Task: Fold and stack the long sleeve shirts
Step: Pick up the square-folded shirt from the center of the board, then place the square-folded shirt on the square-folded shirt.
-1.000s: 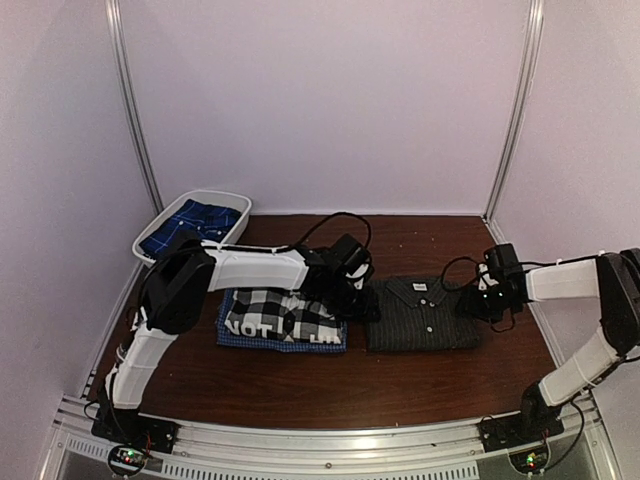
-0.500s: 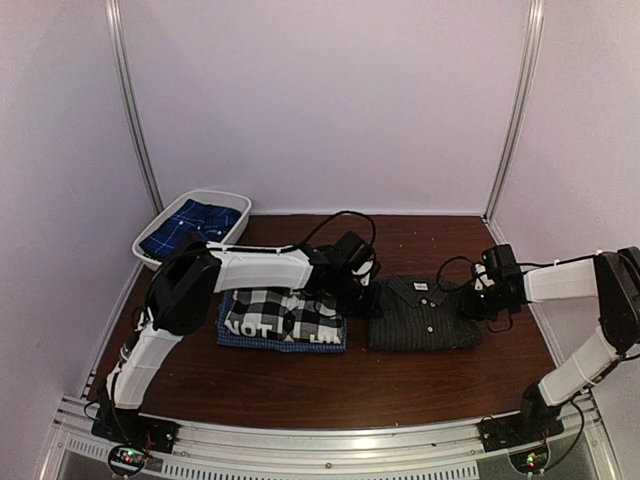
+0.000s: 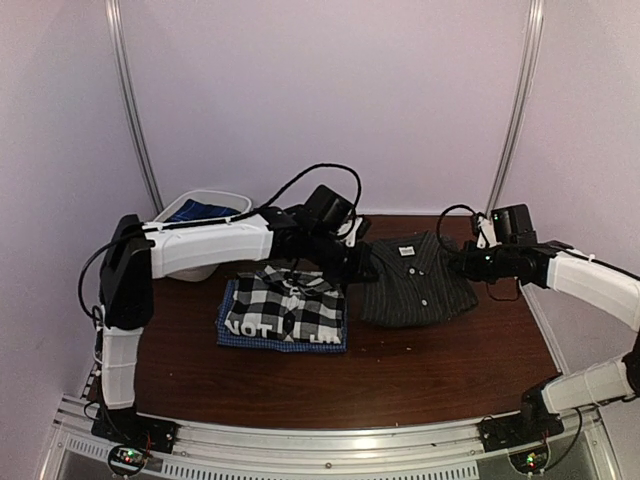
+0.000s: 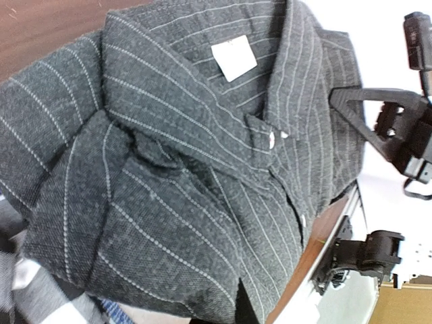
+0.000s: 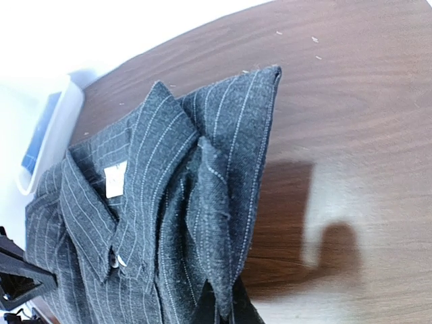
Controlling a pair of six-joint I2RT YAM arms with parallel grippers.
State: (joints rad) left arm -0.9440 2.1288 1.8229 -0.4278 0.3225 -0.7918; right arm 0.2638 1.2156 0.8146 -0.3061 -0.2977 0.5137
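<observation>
The folded dark charcoal pinstriped shirt hangs just above the table, collar toward the back. My left gripper is shut on its left edge and my right gripper is shut on its right edge. In the left wrist view the pinstriped shirt fills most of the frame and covers most of the left gripper. In the right wrist view a fold of the pinstriped shirt is pinched in the right gripper. The folded black-and-white checked shirt lies on a folded blue shirt at the left.
A white basket holding a blue plaid cloth stands at the back left, partly behind the left arm. Pale walls and metal posts close in the table on three sides. Bare brown tabletop runs along the front.
Both grippers have shut on the sides of the pinstriped shirt and raised it off the table, lifting it almost straight up. The checked and blue stack has not moved.
</observation>
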